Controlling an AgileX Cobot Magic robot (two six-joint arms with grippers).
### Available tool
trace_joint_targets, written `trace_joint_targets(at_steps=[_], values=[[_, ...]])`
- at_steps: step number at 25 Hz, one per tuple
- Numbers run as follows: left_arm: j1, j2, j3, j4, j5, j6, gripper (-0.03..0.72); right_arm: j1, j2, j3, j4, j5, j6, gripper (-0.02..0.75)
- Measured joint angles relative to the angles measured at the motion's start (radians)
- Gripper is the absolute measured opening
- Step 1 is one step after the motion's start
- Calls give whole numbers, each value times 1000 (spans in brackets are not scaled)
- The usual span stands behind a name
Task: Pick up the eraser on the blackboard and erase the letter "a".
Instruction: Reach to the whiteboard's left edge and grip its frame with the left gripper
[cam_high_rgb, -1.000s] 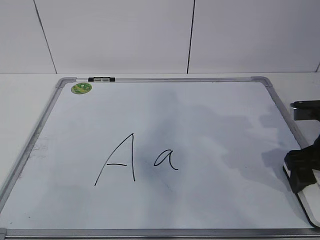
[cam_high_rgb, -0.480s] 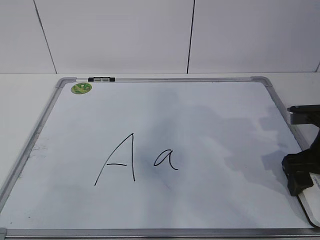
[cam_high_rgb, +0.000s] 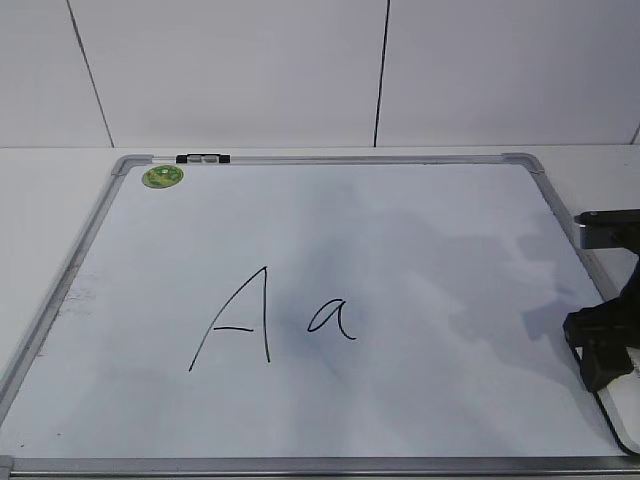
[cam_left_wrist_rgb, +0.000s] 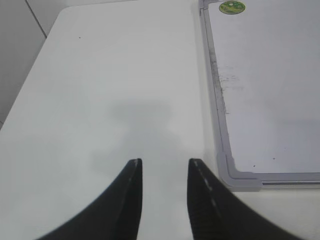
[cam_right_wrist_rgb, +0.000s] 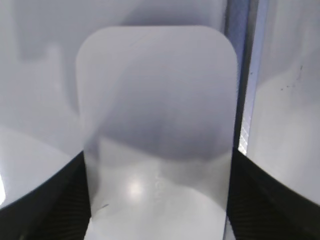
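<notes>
One eraser, long axis running along blackboard frame edge, straddled by right end effector; grip unclear.

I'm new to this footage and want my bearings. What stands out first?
A tall "A" and the letter "a" in black marker sit mid-blackboard. At its right edge the right claw straddles the eraser. A green magnet marks the far left corner.

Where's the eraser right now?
The eraser lies at the blackboard's right edge near its front corner, between the right tool's fingers.
</notes>
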Motion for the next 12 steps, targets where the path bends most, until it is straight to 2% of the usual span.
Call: trace_joint_targets(at_steps=[12], values=[[0, 0, 0, 0, 0, 0, 235, 1, 0, 0, -4, 0, 0, 531]])
